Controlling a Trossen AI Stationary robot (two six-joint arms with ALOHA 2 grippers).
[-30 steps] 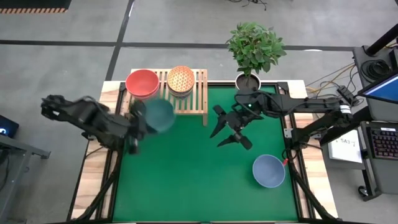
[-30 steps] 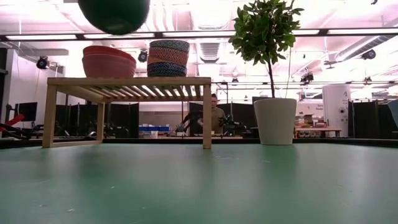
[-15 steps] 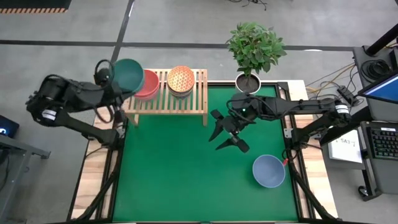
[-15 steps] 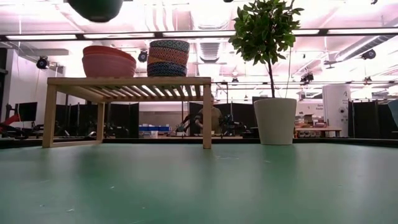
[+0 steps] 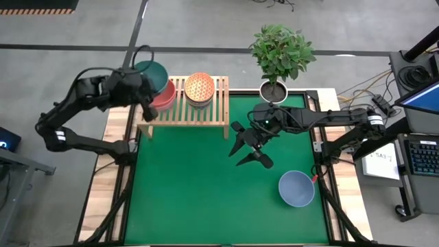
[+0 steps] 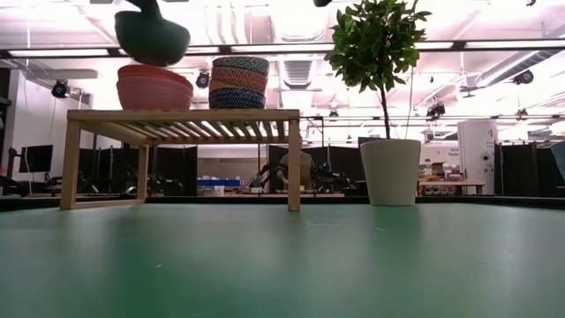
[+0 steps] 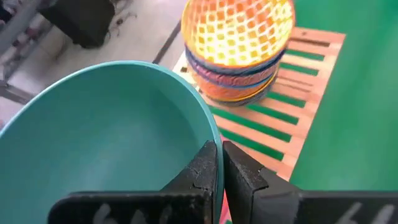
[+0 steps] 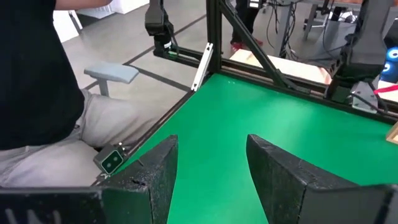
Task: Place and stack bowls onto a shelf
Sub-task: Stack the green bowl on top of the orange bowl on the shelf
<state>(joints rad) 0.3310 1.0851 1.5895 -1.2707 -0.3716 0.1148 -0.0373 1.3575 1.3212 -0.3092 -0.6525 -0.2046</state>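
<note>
Surface: green surface with a wooden border, grey floor around it
Shelf: light-wood shelf at the far left
Left gripper: jaws clenched on the rim of the teal bowl, held just above the red and pink bowls at the shelf's left end
Patterned bowls: stacked to the right of those on the shelf
Right gripper: over mid-surface, jaws released, holding nothing
Slate-blue bowl: near right, alone
Potted plant: far edge, right of the shelf
</note>
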